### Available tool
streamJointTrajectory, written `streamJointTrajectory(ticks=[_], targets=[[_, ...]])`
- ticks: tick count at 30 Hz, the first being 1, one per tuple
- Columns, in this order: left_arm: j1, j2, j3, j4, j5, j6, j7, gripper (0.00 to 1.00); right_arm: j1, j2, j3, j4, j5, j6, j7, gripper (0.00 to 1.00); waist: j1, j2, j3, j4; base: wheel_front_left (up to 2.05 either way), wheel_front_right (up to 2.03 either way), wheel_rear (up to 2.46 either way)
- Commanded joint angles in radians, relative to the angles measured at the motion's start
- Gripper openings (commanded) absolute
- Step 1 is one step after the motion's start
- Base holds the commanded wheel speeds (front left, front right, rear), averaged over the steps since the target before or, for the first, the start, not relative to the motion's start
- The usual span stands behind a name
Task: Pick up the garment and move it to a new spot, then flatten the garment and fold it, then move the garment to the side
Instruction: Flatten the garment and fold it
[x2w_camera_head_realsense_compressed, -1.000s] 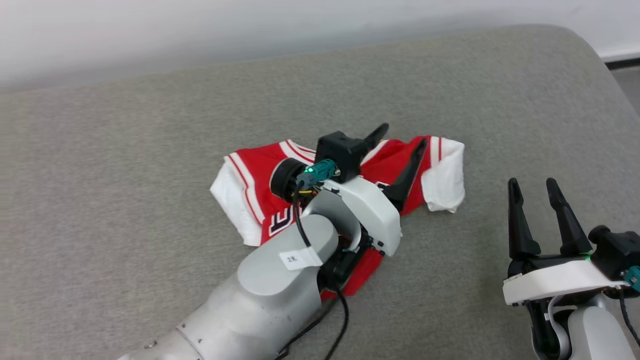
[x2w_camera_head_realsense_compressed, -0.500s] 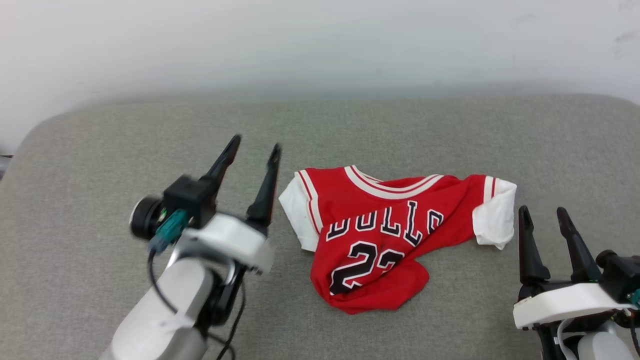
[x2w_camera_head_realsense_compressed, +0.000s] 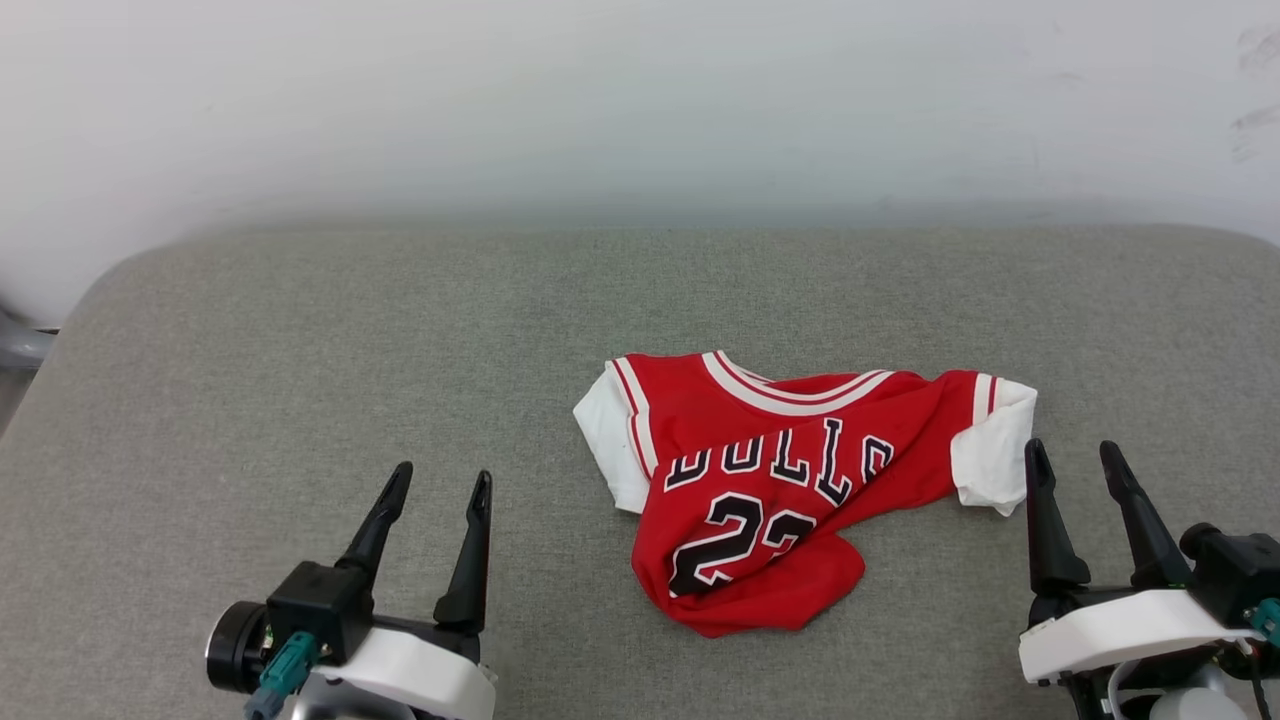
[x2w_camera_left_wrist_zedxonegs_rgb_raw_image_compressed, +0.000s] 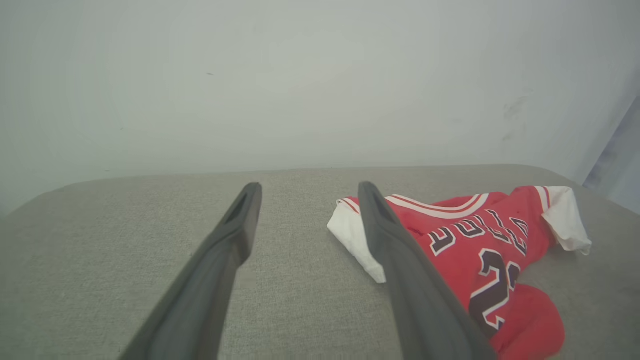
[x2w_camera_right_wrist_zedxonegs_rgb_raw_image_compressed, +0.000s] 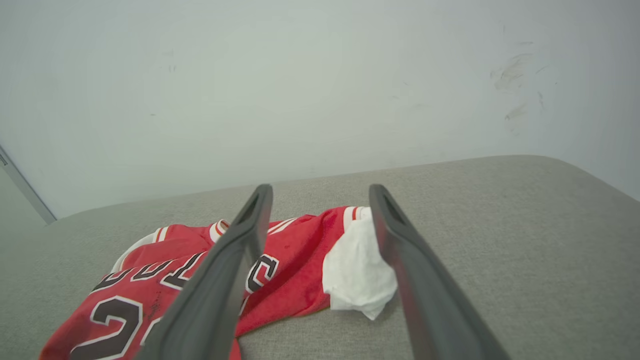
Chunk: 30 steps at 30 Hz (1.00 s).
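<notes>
Head view: one garment (x2w_camera_head_realsense_compressed: 790, 480), red with two white sleeves, lies crumpled on the grey surface (x2w_camera_head_realsense_compressed: 300, 350), centre-right of the frame. Its black writing is creased; "LLS" and a "2" can be read. There are two grippers: the left gripper (x2w_camera_head_realsense_compressed: 443, 473) at lower left and the right gripper (x2w_camera_head_realsense_compressed: 1071, 447) at lower right. Both have their fingers apart and hold nothing.

Left wrist view: the garment is at the right.

Right wrist view: the garment is at lower left, and one white sleeve appears between the two fingers.

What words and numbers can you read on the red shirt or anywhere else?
"BULLS": black letters across the chest of the garment; a crease hides part of the first letter.
"2" and a half-folded digit, probably "3": the number below the letters.
There is no other text to read.
</notes>
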Motion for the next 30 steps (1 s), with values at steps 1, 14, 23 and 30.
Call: streamJointTrajectory(ticks=[1, 14, 23, 30], targets=[[0.013, -0.008, 0.018, -0.006, 0.017, -0.014, -0.002, 1.0, 0.011, -0.001, 0.004, -0.007, 0.004, -0.001, 0.002, 1.0, 0.0002, -0.0001, 0.001, -0.001, 0.0, 0.0, 0.0], [-0.056, -0.034, 0.064, 0.039, 0.065, -0.121, 0.007, 1.0, -0.002, -0.004, 0.014, -0.024, 0.005, -0.001, 0.007, 1.0, 0.0002, -0.0001, 0.042, -0.041, 0.0, 0.0, 0.0], [-0.327, 0.037, 0.0, 0.096, -0.069, -0.228, 0.365, 1.0, -0.043, -0.002, 0.011, -0.035, 0.005, -0.001, 0.001, 1.0, 0.0002, -0.0001, 0.131, -0.083, 0.0, 0.0, 0.0], [-0.55, 0.136, -0.103, 0.129, -0.237, -0.242, 0.75, 1.0, -0.082, 0.0, 0.017, -0.039, 0.009, -0.001, -0.011, 1.0, 0.0002, -0.0001, 0.204, -0.125, 0.0, 0.0, 0.0]])
